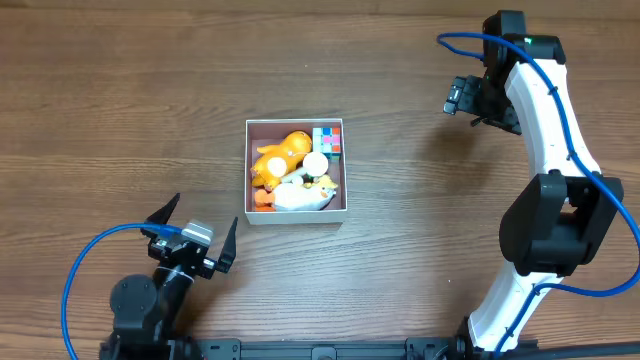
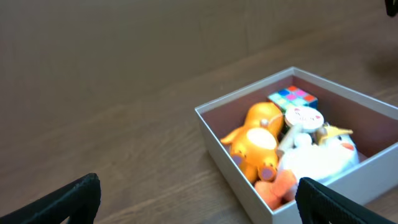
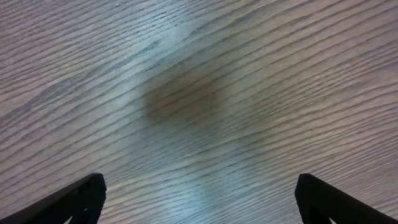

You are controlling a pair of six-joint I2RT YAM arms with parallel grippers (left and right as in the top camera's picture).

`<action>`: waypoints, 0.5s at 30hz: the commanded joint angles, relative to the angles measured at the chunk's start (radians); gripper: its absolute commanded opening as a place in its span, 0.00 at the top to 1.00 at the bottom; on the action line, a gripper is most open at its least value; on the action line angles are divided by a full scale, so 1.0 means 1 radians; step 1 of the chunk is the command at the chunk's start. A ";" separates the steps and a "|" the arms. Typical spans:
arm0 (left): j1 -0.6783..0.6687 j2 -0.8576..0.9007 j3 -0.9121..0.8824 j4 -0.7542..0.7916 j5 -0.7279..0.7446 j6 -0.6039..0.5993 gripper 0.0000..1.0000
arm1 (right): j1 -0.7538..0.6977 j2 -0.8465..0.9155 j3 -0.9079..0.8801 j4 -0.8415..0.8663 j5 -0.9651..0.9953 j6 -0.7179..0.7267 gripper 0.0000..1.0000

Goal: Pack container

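The container (image 1: 249, 170) is a square white-walled box at the table's middle, with a pinkish inside. It holds an orange plush toy (image 1: 282, 154), a white duck toy (image 1: 300, 197), a colourful cube (image 1: 328, 139) and a small white round piece (image 1: 316, 162). In the left wrist view the container (image 2: 231, 163) shows at the right with the same toys. My left gripper (image 1: 196, 232) is open and empty, near the front left, apart from the box. My right gripper (image 1: 462, 98) is open and empty at the far right, over bare wood.
The wooden table (image 1: 120, 110) carries nothing else in view. My right arm (image 1: 545, 130) stretches along the right side. A blue cable (image 1: 85, 260) loops beside the left arm at the front.
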 commanded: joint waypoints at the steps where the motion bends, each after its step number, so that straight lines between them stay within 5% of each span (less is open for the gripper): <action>1: 0.007 -0.027 -0.067 0.035 0.019 0.021 0.00 | 0.002 -0.004 0.002 0.002 0.006 -0.003 0.00; 15: 0.007 -0.027 -0.073 0.044 -0.029 0.014 0.00 | 0.002 -0.004 0.002 0.002 0.006 -0.003 0.00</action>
